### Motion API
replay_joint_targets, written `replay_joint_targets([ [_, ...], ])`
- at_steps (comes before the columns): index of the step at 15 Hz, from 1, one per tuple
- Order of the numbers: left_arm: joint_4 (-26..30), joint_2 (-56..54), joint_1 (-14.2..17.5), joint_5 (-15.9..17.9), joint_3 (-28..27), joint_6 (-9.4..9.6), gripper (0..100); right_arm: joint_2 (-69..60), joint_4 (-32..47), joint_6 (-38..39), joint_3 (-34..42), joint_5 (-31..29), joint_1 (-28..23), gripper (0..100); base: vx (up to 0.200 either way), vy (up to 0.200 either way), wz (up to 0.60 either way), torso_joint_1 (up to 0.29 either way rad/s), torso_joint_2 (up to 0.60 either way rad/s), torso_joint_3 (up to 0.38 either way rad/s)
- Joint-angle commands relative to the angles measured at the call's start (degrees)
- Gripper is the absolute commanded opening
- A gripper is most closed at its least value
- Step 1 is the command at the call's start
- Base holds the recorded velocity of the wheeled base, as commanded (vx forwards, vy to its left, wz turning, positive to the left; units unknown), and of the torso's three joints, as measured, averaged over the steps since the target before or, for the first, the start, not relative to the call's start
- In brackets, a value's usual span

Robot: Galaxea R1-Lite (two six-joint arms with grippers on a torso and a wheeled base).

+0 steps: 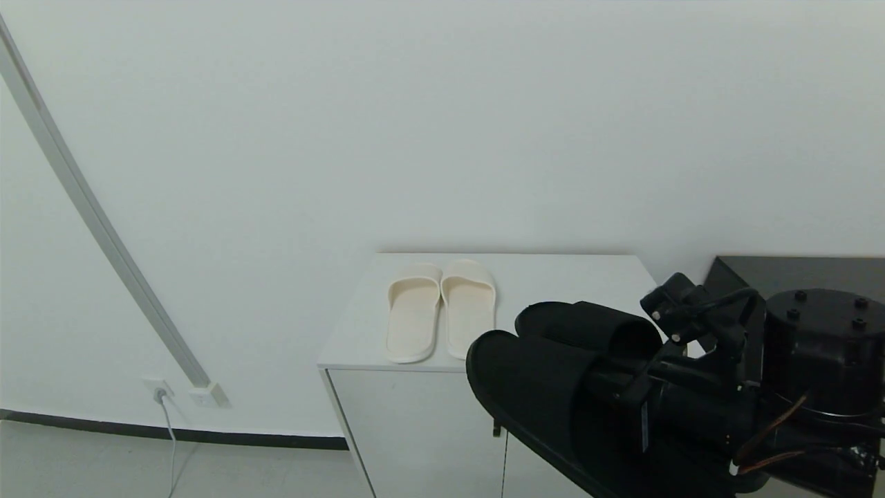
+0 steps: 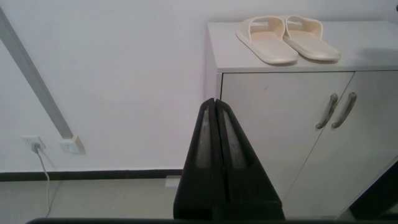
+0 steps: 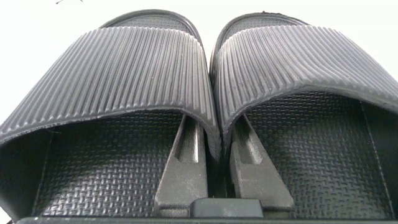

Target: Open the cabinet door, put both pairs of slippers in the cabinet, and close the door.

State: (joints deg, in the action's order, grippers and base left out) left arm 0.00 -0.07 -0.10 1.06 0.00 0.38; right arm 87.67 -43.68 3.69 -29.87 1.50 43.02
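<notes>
White wall (image 1: 442,104) behind, pale floor (image 1: 104,463) below, and against that wall a white cabinet (image 1: 415,429) with both doors shut, two bar handles (image 2: 326,111) side by side at the seam. Little of the task done, by the look of it: no door opened, no pair inside, nothing to close yet. On the cabinet top, toward its left half, cream slippers (image 1: 441,309), side by side, soles down, touched by neither arm. In the air by the cabinet's right front corner, black slippers (image 1: 553,373), gripped by the right claw (image 1: 622,387): one finger (image 3: 183,165) pushed under each strap, the two inner edges pinched between them, both slippers held as one bundle. As for the left claw (image 2: 215,109): pressed together, gripping nothing, hanging short of the cabinet front and well apart from the handles. Left to do, then: pull a door open, most likely with the free left claw, the right one being loaded; set the black slippers inside; fetch the cream slippers from the top and set them in too; swing the door shut. Inside of the cabinet hidden behind the doors, so contents and shelves impossible to tell. Elsewhere, a slanting duct (image 1: 90,207) on the wall, running down to a socket (image 1: 157,389) with a cord plugged in.
</notes>
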Motion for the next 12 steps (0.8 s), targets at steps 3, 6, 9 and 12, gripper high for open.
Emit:
replay_joint_targets([
  [3,0.0,0.1,0.0,0.0,0.0,-0.03,0,-1.3,0.0,0.0,0.9,0.1,0.9,0,0.000,0.000,0.00,0.000,0.00,0.000],
  [6,0.0,0.1,0.0,0.0,0.0,-0.03,0,-1.0,-0.2,0.1,1.4,0.1,0.9,0,0.000,0.000,0.00,0.000,0.00,0.000],
  [9,0.0,0.1,0.0,0.0,0.0,-0.03,0,-1.0,-0.3,0.1,1.7,0.1,0.9,0,-0.133,0.000,0.00,0.000,0.00,0.002],
  [12,0.0,0.1,0.0,0.0,0.0,-0.03,0,-1.2,-0.4,0.0,2.0,0.0,0.9,0,-0.200,0.000,0.00,0.007,0.01,0.002],
])
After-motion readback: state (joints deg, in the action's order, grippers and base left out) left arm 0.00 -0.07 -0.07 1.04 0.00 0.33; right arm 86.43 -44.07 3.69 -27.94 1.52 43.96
